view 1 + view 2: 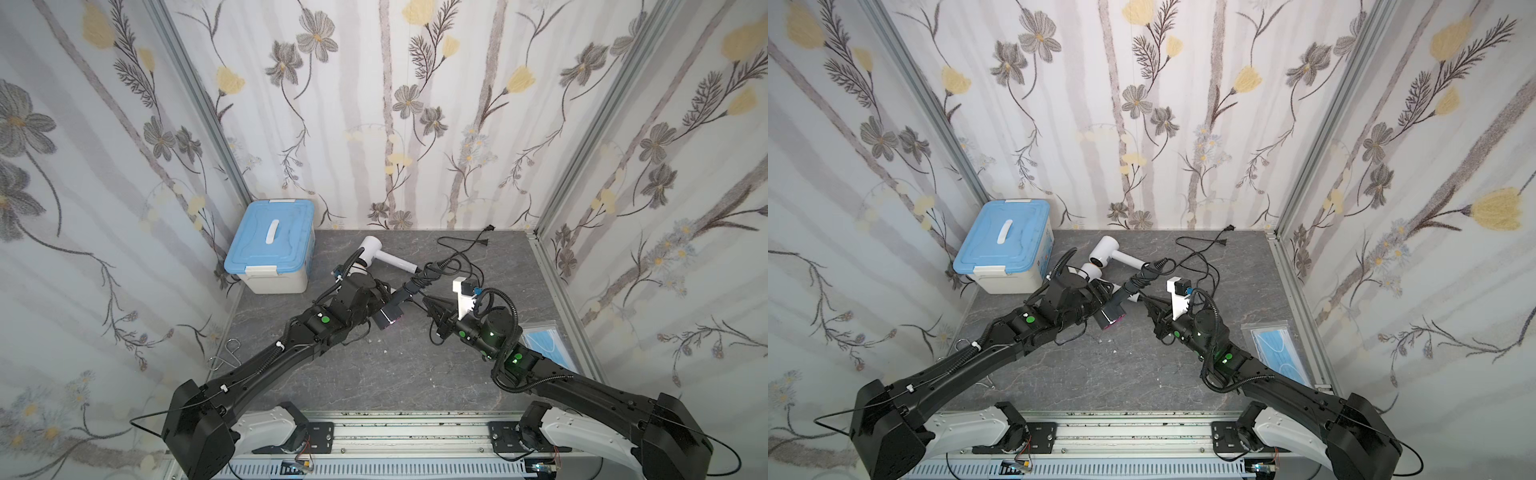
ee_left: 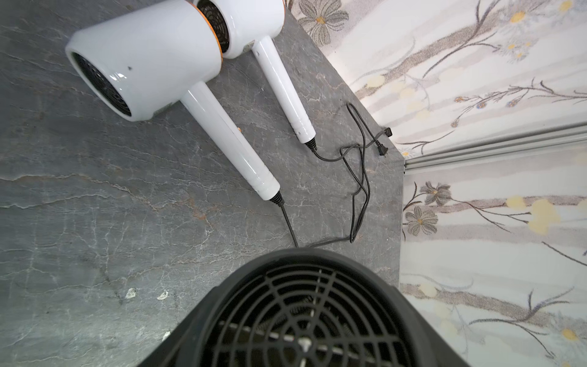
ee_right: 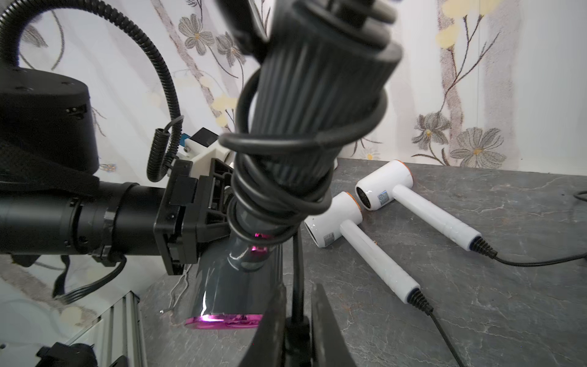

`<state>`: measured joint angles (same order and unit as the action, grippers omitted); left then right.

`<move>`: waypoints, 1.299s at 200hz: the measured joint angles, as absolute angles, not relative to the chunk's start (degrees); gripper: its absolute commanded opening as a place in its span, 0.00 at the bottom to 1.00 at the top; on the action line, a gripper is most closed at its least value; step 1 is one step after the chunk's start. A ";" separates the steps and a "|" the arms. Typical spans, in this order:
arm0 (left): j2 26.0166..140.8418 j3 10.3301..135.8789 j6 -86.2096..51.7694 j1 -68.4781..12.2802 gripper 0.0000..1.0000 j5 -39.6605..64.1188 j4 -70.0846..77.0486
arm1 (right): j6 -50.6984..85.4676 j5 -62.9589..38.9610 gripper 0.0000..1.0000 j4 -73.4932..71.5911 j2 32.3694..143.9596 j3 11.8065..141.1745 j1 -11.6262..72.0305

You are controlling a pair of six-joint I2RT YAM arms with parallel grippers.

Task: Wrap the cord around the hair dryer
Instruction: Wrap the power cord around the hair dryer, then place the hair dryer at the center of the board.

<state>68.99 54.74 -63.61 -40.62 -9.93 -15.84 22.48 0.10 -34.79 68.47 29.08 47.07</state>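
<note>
left fingers (image 3: 217, 190) clamped on dryer (image 3: 228, 279); right fingers (image 3: 320, 317) pinching cord (image 3: 297, 270) beside dryer; tabletop (image 1: 374, 374) open from dryer to near edge

a white storage box with a blue lid (image 1: 259, 249) sits in the far left corner of a grey marble-patterned tabletop (image 1: 374, 374), against walls papered with grey and yellow flowers (image 1: 395, 104). one white hair dryer (image 2: 149, 54) lies flat just beside a second white dryer (image 2: 260, 19), handles roughly parallel, thin black leads (image 2: 360, 190) trailing loose. a clear packet of blue face masks (image 1: 544, 338) lies near the right edge; a bent metal wire (image 1: 231, 344) near the left.
</note>
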 measured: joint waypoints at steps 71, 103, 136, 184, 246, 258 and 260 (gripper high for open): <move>69.80 57.12 -64.40 -40.66 0.00 -17.96 -22.96 | 14.04 15.42 0.00 -20.25 76.01 41.52 55.27; 70.78 61.30 -60.55 -40.53 0.00 -25.15 -28.82 | 13.58 15.42 0.00 -4.03 82.81 55.18 55.46; 74.02 64.97 -53.52 -40.40 0.00 -27.86 -35.62 | 15.31 9.54 0.00 7.07 87.42 61.17 55.09; 77.69 66.81 -45.21 -38.81 0.00 -25.43 -41.32 | 20.97 2.04 0.00 17.67 94.00 67.99 54.50; 83.61 65.10 -36.91 -37.34 0.00 -19.33 -43.00 | 30.70 -4.38 0.00 19.94 99.70 66.13 53.93; 85.14 64.47 -35.42 -36.88 0.00 -17.76 -42.76 | 32.64 -5.26 0.00 19.07 100.47 65.08 53.93; 85.41 64.42 -35.11 -36.80 0.00 -17.50 -42.68 | 33.01 -5.45 0.00 18.85 100.60 64.90 53.93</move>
